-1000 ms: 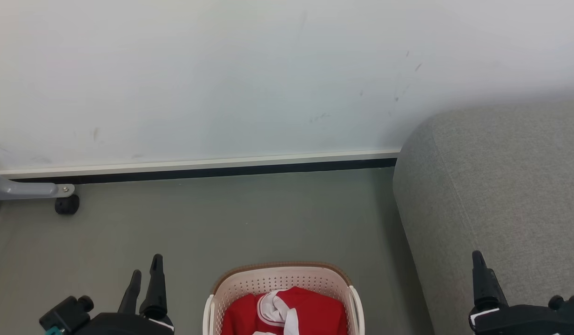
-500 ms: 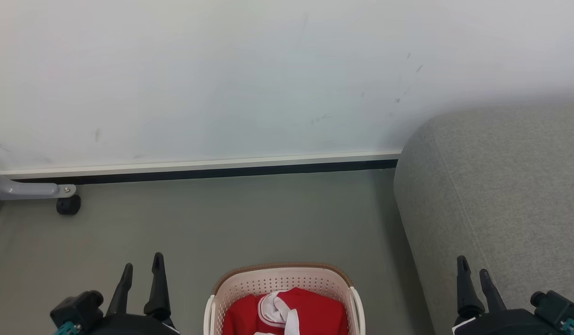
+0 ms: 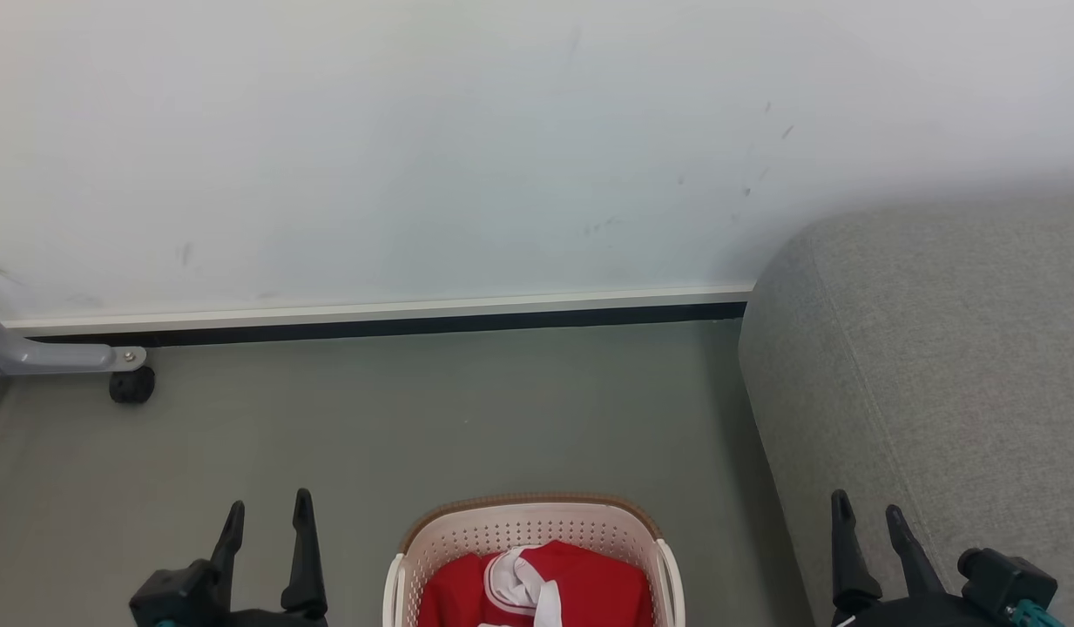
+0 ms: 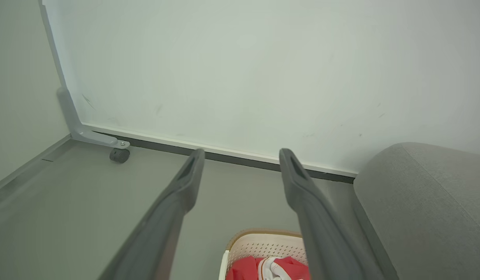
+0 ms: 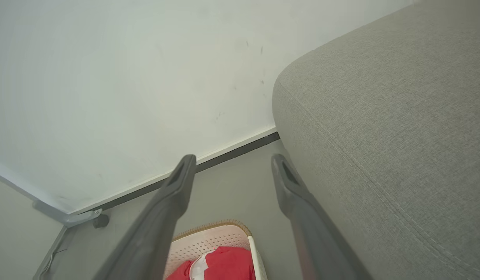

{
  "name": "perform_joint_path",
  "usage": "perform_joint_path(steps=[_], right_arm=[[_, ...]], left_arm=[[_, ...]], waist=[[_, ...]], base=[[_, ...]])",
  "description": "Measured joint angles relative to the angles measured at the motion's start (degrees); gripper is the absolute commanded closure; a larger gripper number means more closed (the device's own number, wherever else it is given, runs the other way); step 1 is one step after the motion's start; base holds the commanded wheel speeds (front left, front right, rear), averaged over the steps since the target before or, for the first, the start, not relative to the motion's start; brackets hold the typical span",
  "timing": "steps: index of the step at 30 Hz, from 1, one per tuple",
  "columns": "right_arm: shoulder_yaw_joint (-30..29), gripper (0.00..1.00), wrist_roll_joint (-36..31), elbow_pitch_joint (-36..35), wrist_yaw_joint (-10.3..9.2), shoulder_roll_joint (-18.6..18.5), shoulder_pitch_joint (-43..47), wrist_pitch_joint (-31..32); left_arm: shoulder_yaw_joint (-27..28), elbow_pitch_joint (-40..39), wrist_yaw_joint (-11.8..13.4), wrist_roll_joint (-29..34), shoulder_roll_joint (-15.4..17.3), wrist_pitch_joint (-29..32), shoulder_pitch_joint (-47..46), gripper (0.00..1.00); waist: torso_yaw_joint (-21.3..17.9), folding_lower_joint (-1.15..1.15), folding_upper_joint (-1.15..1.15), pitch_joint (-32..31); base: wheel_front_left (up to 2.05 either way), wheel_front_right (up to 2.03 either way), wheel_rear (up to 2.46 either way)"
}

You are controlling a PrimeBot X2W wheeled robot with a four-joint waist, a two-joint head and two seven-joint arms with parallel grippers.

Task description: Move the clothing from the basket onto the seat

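The cream basket [image 3: 528, 527] with its brown rim stands on the floor at the bottom centre of the head view, holding red clothing [image 3: 589, 583] with a white collar part. The grey seat [image 3: 937, 348] rises on the right. My left gripper [image 3: 269, 505] hangs open to the left of the basket, empty. Over the seat's front edge, right of the basket, my right gripper [image 3: 867, 509] is open and empty too. The left wrist view shows my left gripper [image 4: 241, 155], the basket [image 4: 259, 243] and the clothing [image 4: 247, 270]. In the right wrist view my right gripper [image 5: 232, 161] is above the basket [image 5: 212, 239], the clothing [image 5: 228, 264] and the seat [image 5: 380, 116].
A white wall [image 3: 415, 148] with a dark baseboard closes the far side. At the left a grey metal leg with a black caster [image 3: 132, 385] rests on the grey floor [image 3: 415, 418]. Open floor lies between the basket and the wall.
Both grippers have turned so that their two fingers show side by side, and both sit lower in the head view. The right gripper has shifted left. The basket and clothing stay put.
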Motion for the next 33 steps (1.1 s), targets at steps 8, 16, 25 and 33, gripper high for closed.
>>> perform_joint_path(steps=[8,16,25,33], right_arm=[[1.43,0.0,-5.83,0.12,-0.94,-0.55,0.25,-1.56],[3.01,0.0,-12.02,0.23,-1.49,-0.71,0.53,-3.36],[4.24,0.0,-16.82,0.32,-1.91,-0.86,0.57,-4.57],[4.08,0.0,-16.83,0.58,-1.91,-0.86,0.6,-4.57]], left_arm=[[-1.26,-0.01,0.94,6.68,0.04,-1.54,0.14,0.0],[-2.05,0.19,1.52,12.78,0.04,-3.33,0.16,0.0],[-2.68,1.0,1.92,16.61,0.02,-4.53,0.69,0.0],[-2.65,1.67,1.38,16.25,-0.02,-4.53,0.93,0.0]], waist=[[-0.09,0.0,0.0,-0.14],[-0.16,0.0,0.0,-0.25],[-0.13,0.0,0.0,-0.42],[-0.15,0.0,0.0,-0.53]], base=[[0.0,0.0,0.0],[0.0,0.0,0.0],[0.0,0.0,0.0],[0.0,0.0,0.0]])
